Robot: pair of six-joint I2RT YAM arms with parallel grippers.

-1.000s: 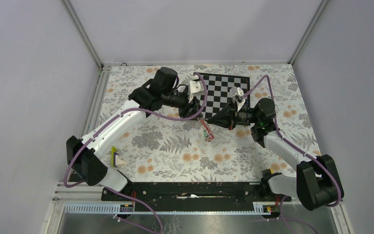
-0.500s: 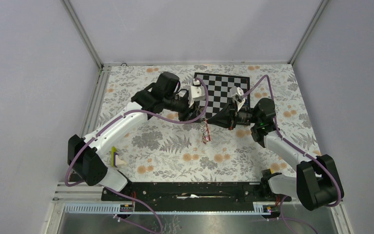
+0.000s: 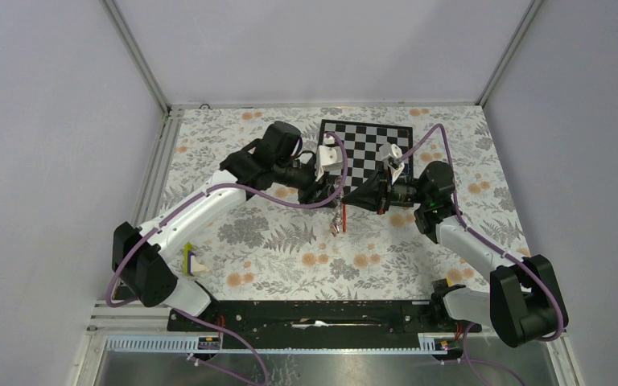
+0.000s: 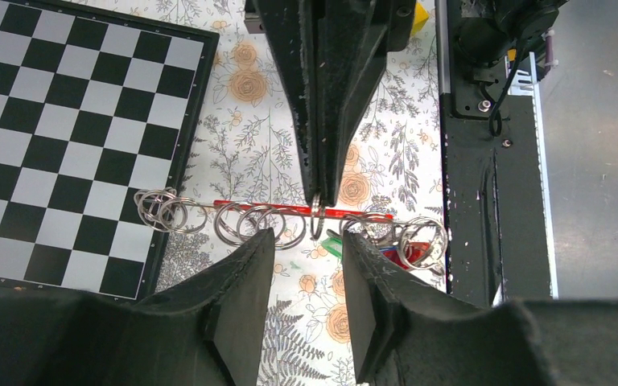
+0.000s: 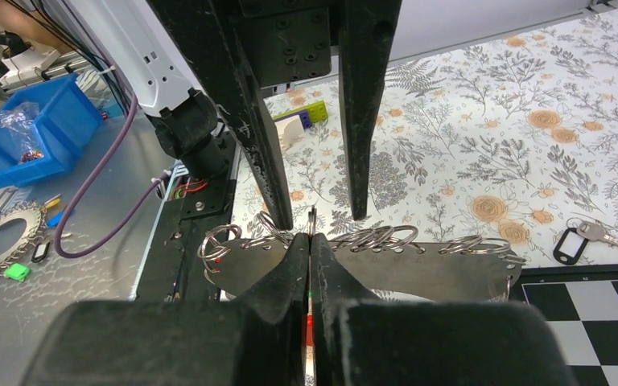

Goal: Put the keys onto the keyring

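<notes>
1. Grey fern and orange flower print is covering the table [image 3: 273, 241], and plain pale walls are closing it in on three sides. A chessboard [image 3: 370, 149] is lying at the far middle, and a yellow-and-white block [image 3: 191, 261] is sitting near my left arm's base.
2. I am seeing the right fingers [image 4: 319, 189] pressed together, pinching one steel ring [image 4: 317, 219] in a row of rings strung along the edge of a flat metal plate [image 4: 249, 206], held off the table.
3. The left fingers [image 3: 323, 190] are standing spread and gripping nothing, their tips just short of the plate on either side of the pinched ring.
4. The keys [image 3: 336, 223] are hanging below the plate. From the left wrist, the green tag [image 4: 334, 245] is peeking out just beside one left finger, with the blue tag [image 4: 391, 252] and red tag [image 4: 422, 248] further along.
5. That finger and the rings are hiding the key blades, so I cannot tell which ring is carrying which key. From above, the cluster is showing only as a small tangle.
</notes>
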